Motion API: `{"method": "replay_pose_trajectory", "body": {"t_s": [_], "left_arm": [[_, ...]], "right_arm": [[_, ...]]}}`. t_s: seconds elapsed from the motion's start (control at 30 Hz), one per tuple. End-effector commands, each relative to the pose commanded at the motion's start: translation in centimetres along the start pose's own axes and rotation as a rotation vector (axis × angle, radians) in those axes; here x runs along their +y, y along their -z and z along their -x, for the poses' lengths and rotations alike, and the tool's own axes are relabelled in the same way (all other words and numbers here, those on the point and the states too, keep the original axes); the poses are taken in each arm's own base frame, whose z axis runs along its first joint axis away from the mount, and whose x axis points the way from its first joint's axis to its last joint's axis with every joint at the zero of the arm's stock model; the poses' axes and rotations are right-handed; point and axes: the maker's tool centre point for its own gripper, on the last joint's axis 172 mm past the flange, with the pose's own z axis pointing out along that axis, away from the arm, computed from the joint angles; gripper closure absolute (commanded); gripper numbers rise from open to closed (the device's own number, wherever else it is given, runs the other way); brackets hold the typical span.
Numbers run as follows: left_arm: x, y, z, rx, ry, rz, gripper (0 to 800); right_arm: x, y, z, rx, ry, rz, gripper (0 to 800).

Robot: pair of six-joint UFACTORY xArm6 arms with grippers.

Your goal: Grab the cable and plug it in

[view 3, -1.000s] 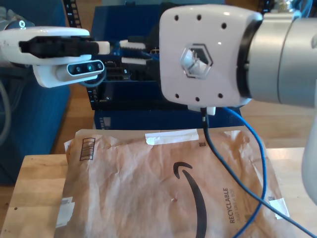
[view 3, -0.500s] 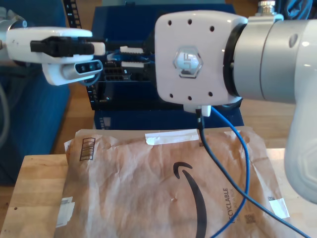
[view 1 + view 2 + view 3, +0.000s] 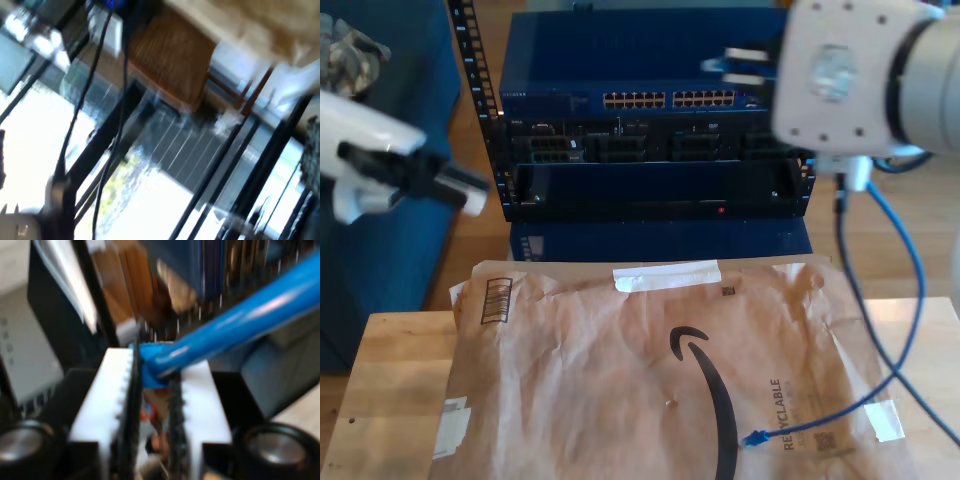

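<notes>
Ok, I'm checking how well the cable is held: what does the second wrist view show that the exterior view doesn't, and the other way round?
Second wrist view: up close, my second pincer has its white fingers shut on the blue cable, which leaves the jaws at a slant.
Exterior view: the cable's loose plug lies on the brown envelope, and the network switch with its row of ports stands behind it.
Both: the blue cable leading away from the pincer.

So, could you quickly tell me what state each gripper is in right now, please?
My first gripper: wide open, holding nothing.
My second gripper: closed on the cable, pinched between its white fingers.
</notes>
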Motion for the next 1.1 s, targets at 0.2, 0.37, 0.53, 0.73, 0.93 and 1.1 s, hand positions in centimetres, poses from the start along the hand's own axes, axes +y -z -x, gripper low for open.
{"method": "replay_pose_trajectory", "body": {"t_s": [0.2, 0.37, 0.53, 0.73, 0.93, 1.1], "left_arm": [[2.2, 2.5, -8.7, 0.121, -0.011, 0.076, 2], [1.1, 2.4, -14.7, 0.144, -0.062, 0.085, 2], [-1.9, 1.3, -20.9, 0.234, -0.066, 0.077, 3], [-4.0, 3.8, -26.2, 0.266, -0.094, 0.119, 2], [-7.5, 3.2, -31.1, 0.278, -0.205, 0.1, 1], [-10.9, 1.0, -35.1, 0.228, -0.289, 0.086, 1]], "right_arm": [[2.5, -1.1, -5.3, 0.1, -0.022, 0.028, 787], [3.6, -1.7, -7.0, 0.14, 0.004, -0.001, 790], [4.7, -1.8, -9.1, 0.186, 0.03, -0.055, 790], [5.3, -1.4, -10.6, 0.221, 0.054, -0.128, 789], [6.3, -1.6, -11.2, 0.234, 0.081, -0.134, 786], [6.7, -1.6, -11.7, 0.246, 0.087, -0.149, 780]]}}
